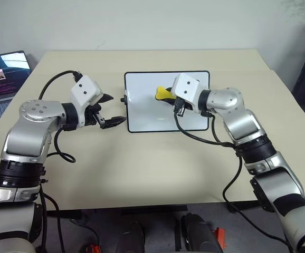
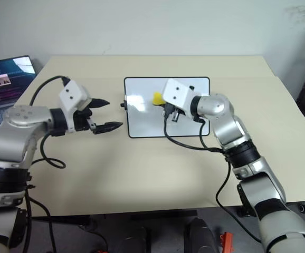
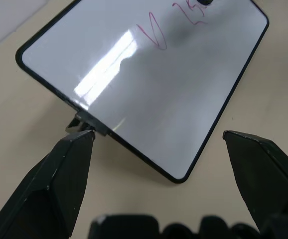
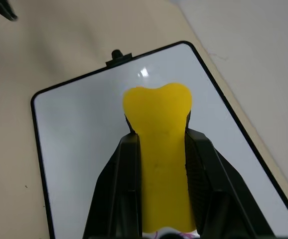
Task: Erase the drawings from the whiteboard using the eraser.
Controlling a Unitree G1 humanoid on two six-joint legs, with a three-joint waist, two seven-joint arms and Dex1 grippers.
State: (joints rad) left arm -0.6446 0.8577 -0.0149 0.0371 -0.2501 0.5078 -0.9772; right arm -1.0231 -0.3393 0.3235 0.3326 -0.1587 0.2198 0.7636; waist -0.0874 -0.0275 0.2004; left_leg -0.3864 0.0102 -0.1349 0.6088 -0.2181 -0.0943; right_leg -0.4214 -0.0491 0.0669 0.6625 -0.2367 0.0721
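The whiteboard (image 1: 147, 113) lies flat on the table's far middle, black-framed, with a small knob on its left edge. My right gripper (image 1: 169, 98) reaches over it from the right, shut on the yellow eraser (image 1: 163, 94), which pokes out past the fingers (image 4: 126, 169) over the board's upper middle. Whether the eraser touches the board I cannot tell. The drawings show as a reddish V stroke (image 3: 156, 32) and a squiggle (image 3: 190, 14) beside it. My left gripper (image 1: 115, 109) stands open just off the board's left edge, its fingers (image 3: 64, 174) spread either side of the near left corner.
An open laptop (image 1: 2, 79) sits at the far left, off the beige table (image 1: 142, 168). Black cables loop from both wrists down toward the tabletop. Bare tabletop stretches in front of the board.
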